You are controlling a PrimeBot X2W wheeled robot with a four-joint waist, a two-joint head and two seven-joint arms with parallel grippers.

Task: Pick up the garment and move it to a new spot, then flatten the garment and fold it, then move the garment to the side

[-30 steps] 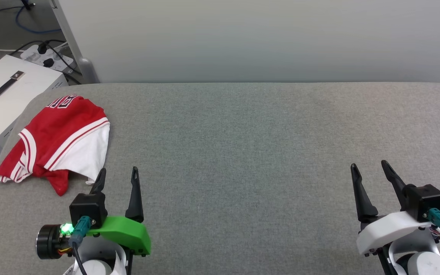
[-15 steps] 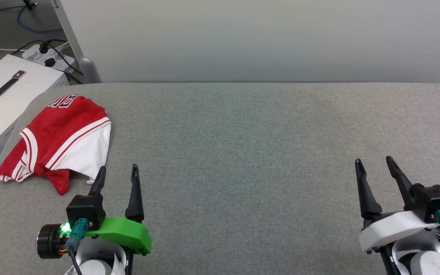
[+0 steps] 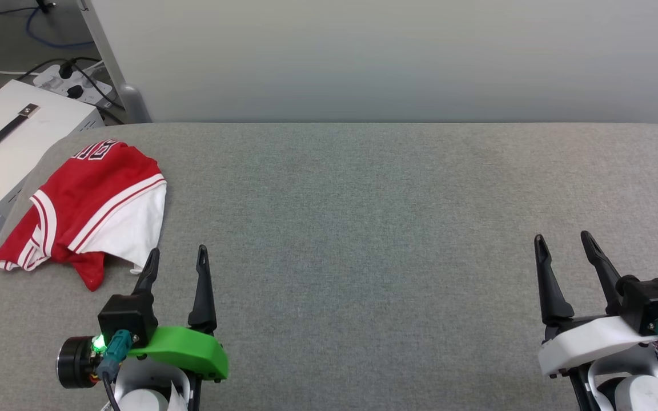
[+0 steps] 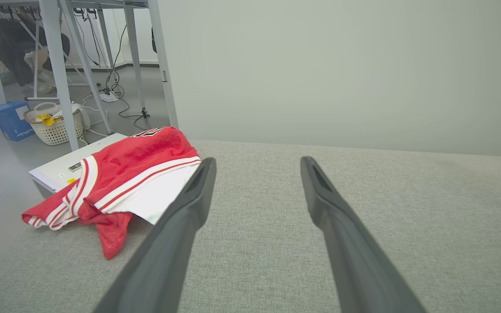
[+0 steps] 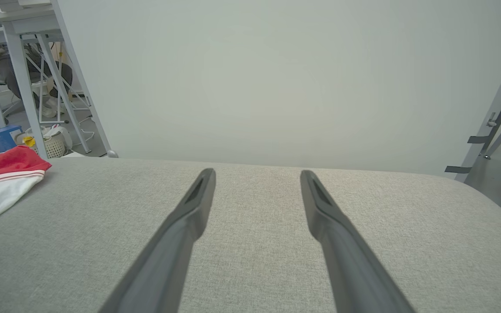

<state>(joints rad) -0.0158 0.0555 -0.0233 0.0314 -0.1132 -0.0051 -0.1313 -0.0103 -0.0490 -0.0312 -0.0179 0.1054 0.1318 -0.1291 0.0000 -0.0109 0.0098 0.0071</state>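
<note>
The red jersey-style T-shirt with white short sleeves and red-white striped trim (image 3: 86, 211) lies crumpled at about 9 o'clock on the grey fabric-covered work surface (image 3: 363, 228), close to its left edge. Part of its black-and-white lettering shows at the heap's 12 o'clock end, one white sleeve spreads toward 5 o'clock, and a red corner points to 6 o'clock. Nothing grips it.

The left gripper with the green housing (image 3: 177, 257) sits at 7 o'clock in the head view, its two long dark fingers spread apart and pointing to 12 o'clock with bare cloth surface between them. The shirt lies at 11 o'clock from it. The tip of its outer finger appears just beside the hem of the white sleeve; they do not touch, since the finger is well above the surface, though in the left wrist view that finger simply overlaps the sleeve.

The right gripper with the white housing (image 3: 563, 240) sits at 5 o'clock, fingers likewise spread wide and empty, well apart from the shirt, which appears at 9 o'clock in the right wrist view.

Beyond the surface's left edge, at 10 o'clock, stands a white metal box with a black strap handle (image 3: 15, 131), and a pale plain wall panel (image 3: 363, 57) rises along the far edge at 12 o'clock
</note>
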